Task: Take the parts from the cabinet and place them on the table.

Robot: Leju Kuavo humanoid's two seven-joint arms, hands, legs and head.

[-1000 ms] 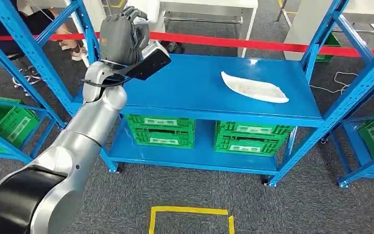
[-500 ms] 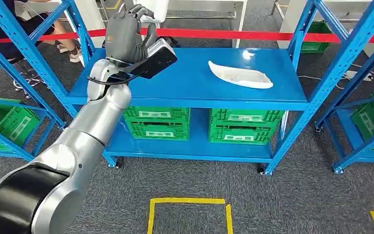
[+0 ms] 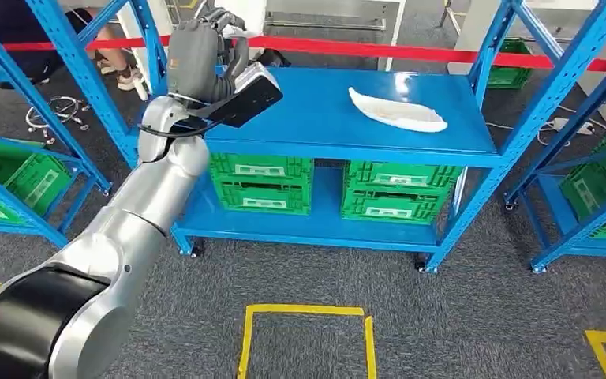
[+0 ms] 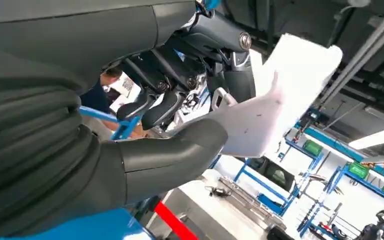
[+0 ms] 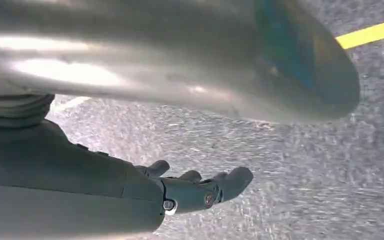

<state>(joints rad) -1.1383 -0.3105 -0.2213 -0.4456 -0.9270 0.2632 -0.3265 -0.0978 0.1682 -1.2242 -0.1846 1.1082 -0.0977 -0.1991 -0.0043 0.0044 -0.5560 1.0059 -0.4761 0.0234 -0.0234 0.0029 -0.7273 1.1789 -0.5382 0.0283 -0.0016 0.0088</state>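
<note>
On the blue metal shelf top [image 3: 323,118] lies one flat white plastic part [image 3: 397,110]; a second white part [image 4: 275,107] is gripped in the raised left hand [image 3: 201,59]. The right hand [image 5: 200,190] hangs empty, fingers apart, over grey carpet [image 5: 290,170]. Green crates [image 3: 260,185] below carry white labels, unreadable.

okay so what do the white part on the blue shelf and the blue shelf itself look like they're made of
White part: probably thin moulded plastic or foam, matte; it is pale, curved like a shallow shell, with a soft, dull surface. Hard to tell for sure.
Blue shelf: likely painted or powder-coated steel, smooth and semi-gloss; bright glare patches sit on its top, and the uprights have rows of punched holes.
</note>
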